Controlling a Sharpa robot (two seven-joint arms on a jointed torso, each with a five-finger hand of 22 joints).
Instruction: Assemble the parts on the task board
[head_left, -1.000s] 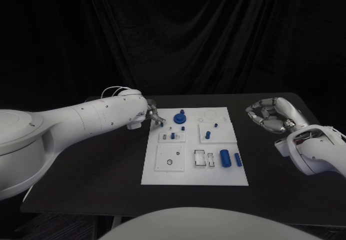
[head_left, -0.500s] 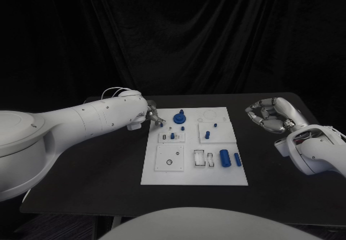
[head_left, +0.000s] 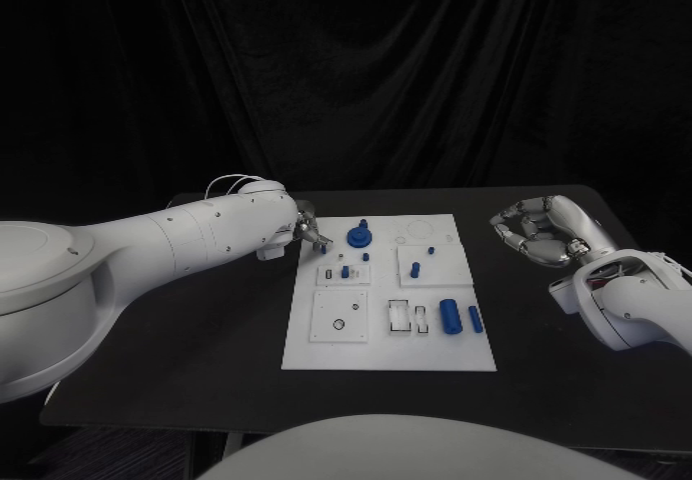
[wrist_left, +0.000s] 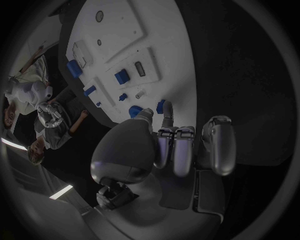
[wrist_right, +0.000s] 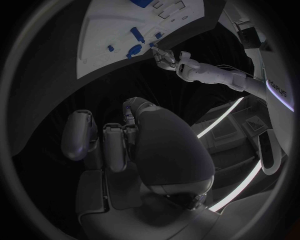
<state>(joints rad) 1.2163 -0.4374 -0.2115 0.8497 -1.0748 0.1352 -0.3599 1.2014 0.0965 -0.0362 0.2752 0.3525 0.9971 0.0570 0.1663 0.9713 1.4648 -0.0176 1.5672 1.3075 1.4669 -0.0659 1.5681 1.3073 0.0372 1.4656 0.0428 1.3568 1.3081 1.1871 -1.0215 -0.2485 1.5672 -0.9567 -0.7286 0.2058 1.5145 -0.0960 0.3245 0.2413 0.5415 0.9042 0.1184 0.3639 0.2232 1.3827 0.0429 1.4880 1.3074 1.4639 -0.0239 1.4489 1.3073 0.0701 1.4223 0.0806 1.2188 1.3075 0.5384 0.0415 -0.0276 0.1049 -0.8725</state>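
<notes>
The white task board (head_left: 335, 345) lies mid-table, also seen in the left wrist view (wrist_left: 162, 40) and the right wrist view (wrist_right: 106, 30). A blue gear-like part (head_left: 359, 237) with a peg stands at its far left. A blue cylinder (head_left: 450, 316) and a thin blue pin (head_left: 476, 319) lie at the near right. Small blue pegs (head_left: 415, 269) stand mid-board. My left hand (head_left: 307, 233) hovers at the board's far left corner, fingers curled (wrist_left: 181, 145), nothing seen in them, tips close to the gear (wrist_left: 134, 111). My right hand (head_left: 537, 232) is curled and holds nothing (wrist_right: 125, 140), off the board's right.
Bare black table (head_left: 202, 330) spreads to the left of the board and in front of it. A strip of table (head_left: 526, 330) separates the board from my right arm. White inset plates with slots (head_left: 340, 317) sit in the board's near half.
The left hand's fingertips have stayed at the board's far left corner. The right hand has stayed put.
</notes>
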